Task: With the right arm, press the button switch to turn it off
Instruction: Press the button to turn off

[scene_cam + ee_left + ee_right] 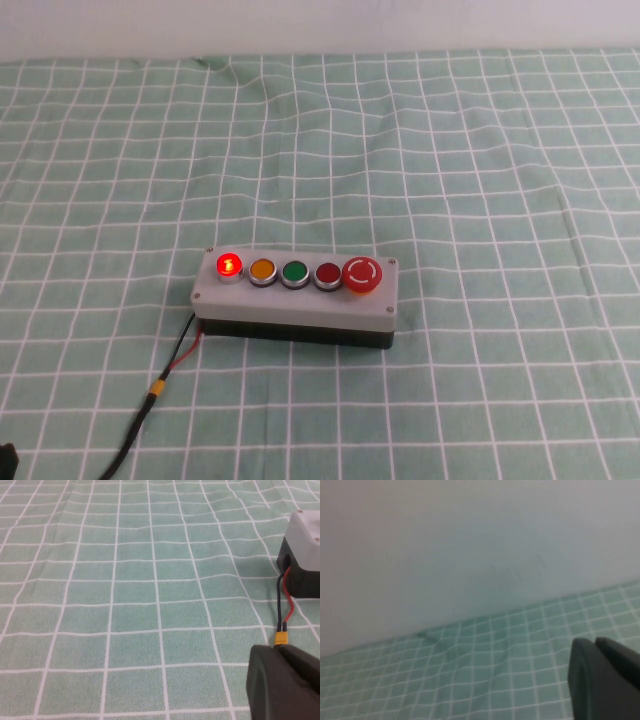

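Two grippers, both yours | right gripper (605, 680): opening cannot be told, faces wall above cloth | left gripper (282, 685): opening unclear, in front and to the left of yellow connector (281, 639) | button switch (229, 265): lit, leftmost on grey box (300, 300)

A green cloth with a white grid (450, 150) covers the whole table, lying mostly flat with soft wrinkles toward its far edge, where it meets a plain pale wall (320, 25). On the cloth sits a grey box (295, 305) with a black base. Four of its buttons stand in a row: an orange button (262, 269), a green button (294, 272), a dark red flush button (327, 273) and a large red mushroom-head button with white arrows (361, 274) at the box's right end. A red and black wire pair (185, 345) leaves the box's left end and joins a yellow connector (157, 389), from which a black cable (125, 450) runs toward the near edge
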You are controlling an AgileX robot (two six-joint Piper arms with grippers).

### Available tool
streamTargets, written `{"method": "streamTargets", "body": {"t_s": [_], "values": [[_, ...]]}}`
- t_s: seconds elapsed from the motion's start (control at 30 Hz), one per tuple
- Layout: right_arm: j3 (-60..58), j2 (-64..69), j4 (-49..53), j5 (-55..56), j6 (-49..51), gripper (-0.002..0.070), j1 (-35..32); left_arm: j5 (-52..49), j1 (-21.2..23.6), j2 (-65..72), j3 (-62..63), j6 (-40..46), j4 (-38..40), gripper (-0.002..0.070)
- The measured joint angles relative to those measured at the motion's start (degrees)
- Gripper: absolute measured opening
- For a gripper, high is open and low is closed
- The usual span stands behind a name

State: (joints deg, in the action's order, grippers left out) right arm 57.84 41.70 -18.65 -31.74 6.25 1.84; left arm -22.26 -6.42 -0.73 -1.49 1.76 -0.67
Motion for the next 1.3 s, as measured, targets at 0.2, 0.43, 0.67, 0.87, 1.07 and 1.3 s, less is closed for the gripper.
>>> {"method": "streamTargets", "body": {"t_s": [0.2,0.43,0.67,0.87,1.07,1.3], "values": [[0.09,8.02,-19.75,0.00,-14.11,-0.0016,0.00,0.00,0.00,0.00,0.00,0.00,0.00,-0.0003],[0.09,19.70,-52.72,-7.54,-49.61,-0.0016,0.00,0.00,0.00,0.00,0.00,0.00,0.00,-0.0003],[3.90,30.11,-56.62,-12.42,-60.98,-0.0016,2.76,0.00,0.00,0.00,0.00,0.00,0.00,-0.0003],[14.11,36.49,-37.40,-12.62,-52.57,-0.0015,13.79,0.00,0.00,0.00,0.00,0.00,0.00,-0.0003],[25.50,44.27,-9.66,-14.20,-30.70,-0.0015,25.33,0.00,0.00,0.00,0.00,0.00,0.00,-0.0003],[37.20,53.82,2.40,-17.25,-22.80,-0.0015,35.50,0.00,0.00,0.00,0.00,0.00,0.00,-0.0003]]}}
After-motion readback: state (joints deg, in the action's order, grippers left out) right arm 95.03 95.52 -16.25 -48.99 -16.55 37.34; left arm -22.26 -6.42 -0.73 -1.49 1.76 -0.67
